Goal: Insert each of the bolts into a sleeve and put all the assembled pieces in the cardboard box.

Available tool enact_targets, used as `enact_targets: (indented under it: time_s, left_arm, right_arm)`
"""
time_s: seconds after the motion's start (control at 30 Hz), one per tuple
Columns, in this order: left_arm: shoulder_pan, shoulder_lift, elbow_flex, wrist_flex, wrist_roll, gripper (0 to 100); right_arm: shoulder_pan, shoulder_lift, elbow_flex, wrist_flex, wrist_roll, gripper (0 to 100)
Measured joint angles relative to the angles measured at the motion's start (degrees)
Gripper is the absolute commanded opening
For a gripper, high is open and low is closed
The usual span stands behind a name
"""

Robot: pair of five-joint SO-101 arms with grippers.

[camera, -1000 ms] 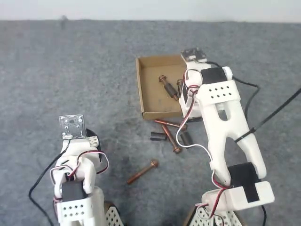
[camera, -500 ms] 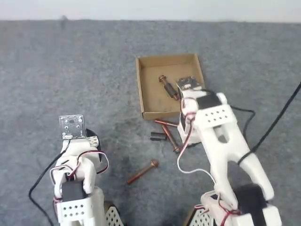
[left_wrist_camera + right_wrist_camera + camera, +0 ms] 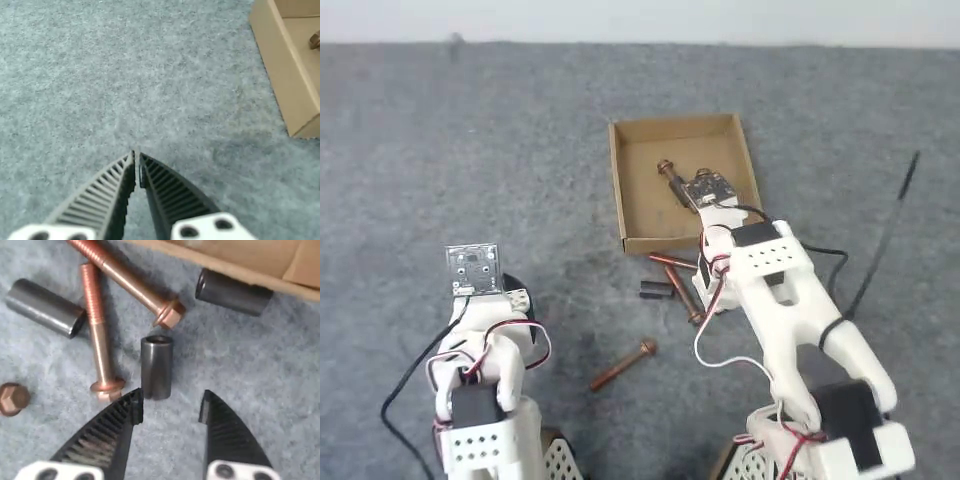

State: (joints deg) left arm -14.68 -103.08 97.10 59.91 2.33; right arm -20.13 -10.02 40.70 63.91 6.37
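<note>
The cardboard box [image 3: 635, 218] lies at the table's middle with two bolt-and-sleeve pieces [image 3: 672, 181] in it. In front of the box lie two copper bolts [image 3: 673, 260] [image 3: 684, 293] and a dark sleeve [image 3: 656, 290]. A third bolt [image 3: 623, 364] lies nearer. My right arm [image 3: 760, 260] hangs over this pile. My right gripper [image 3: 170, 402] stands open just short of a sleeve [image 3: 156, 367], with two bolts [image 3: 100, 335] [image 3: 125, 282] and two more sleeves [image 3: 42, 307] [image 3: 232, 291] beyond. My left gripper [image 3: 136, 156] is shut over bare carpet, far from the box corner [image 3: 285, 65].
Grey carpet covers the table. My left arm [image 3: 480, 350] sits at the near left. The right arm's cable [image 3: 880, 245] runs off to the right. A bolt head [image 3: 11, 399] lies beside the right gripper's finger.
My right arm has drawn back from over the box's right side toward the near edge and now hovers over the loose bolts and sleeves. The left arm has stayed still.
</note>
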Motion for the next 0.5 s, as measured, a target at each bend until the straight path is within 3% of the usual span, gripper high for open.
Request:
enact_targets:
  time_s: [0.5]
  left_arm:
    - [0.00,0.00,0.00,0.00,0.00,1]
  right_arm:
    - [0.35,9.23,0.00,-10.37,0.35,7.5]
